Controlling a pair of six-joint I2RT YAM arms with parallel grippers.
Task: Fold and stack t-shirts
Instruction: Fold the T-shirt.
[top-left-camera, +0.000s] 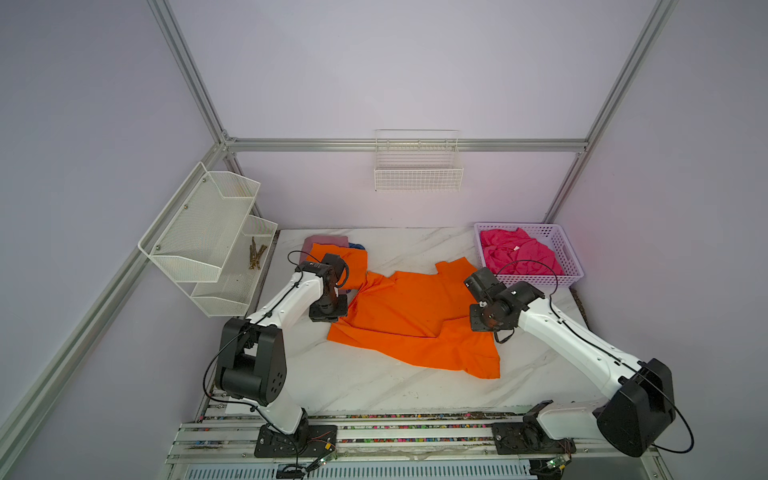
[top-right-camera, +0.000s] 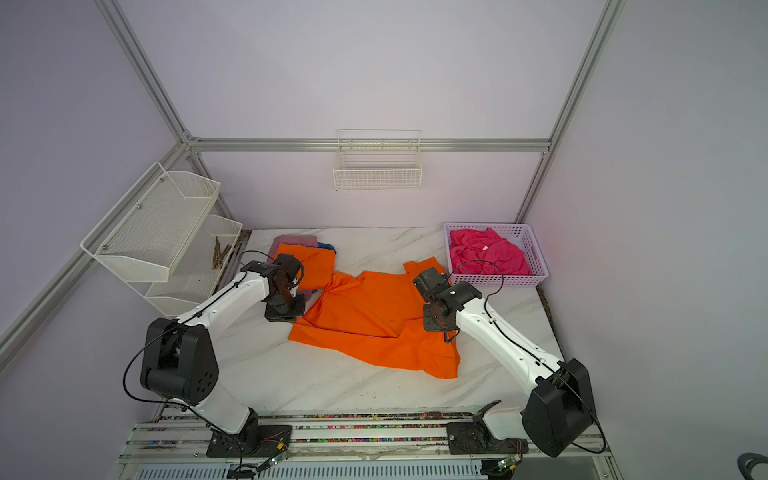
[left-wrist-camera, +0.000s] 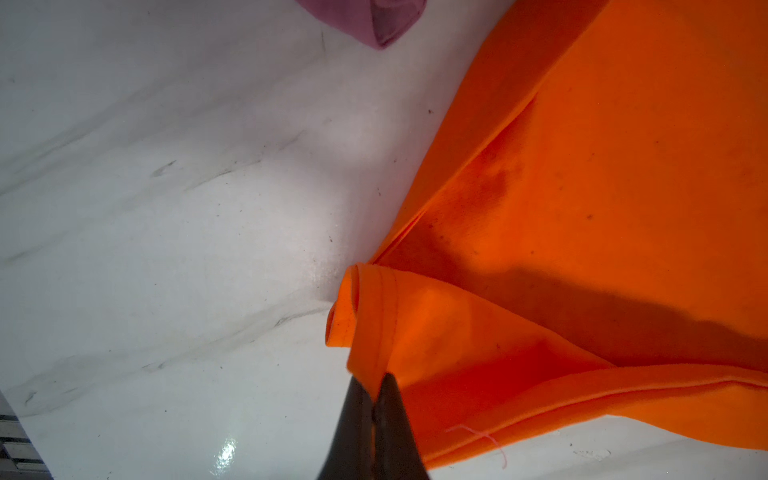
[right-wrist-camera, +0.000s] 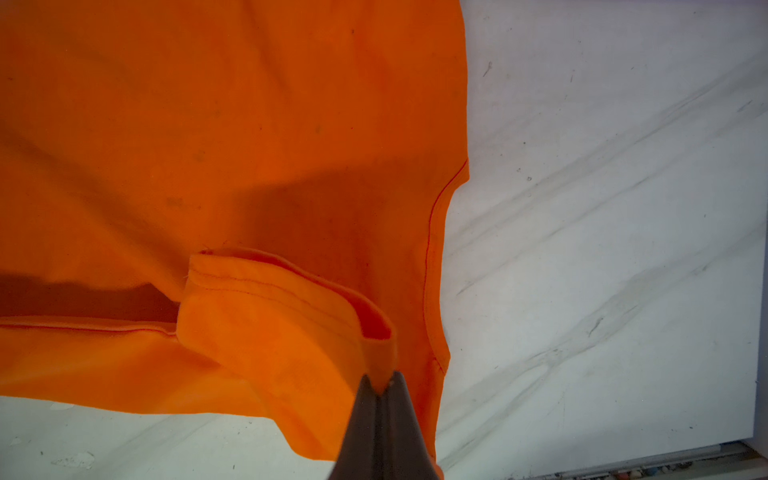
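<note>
Left hand (left-wrist-camera: 376, 388), right hand (right-wrist-camera: 384, 384), each pinching orange t-shirt (top-left-camera: 415, 316) hem, long axis left-to-right

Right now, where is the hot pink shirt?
In both top views the hot pink shirt lies crumpled inside the lilac plastic basket at the far right corner of the table, just beyond the spread orange shirt.
</note>
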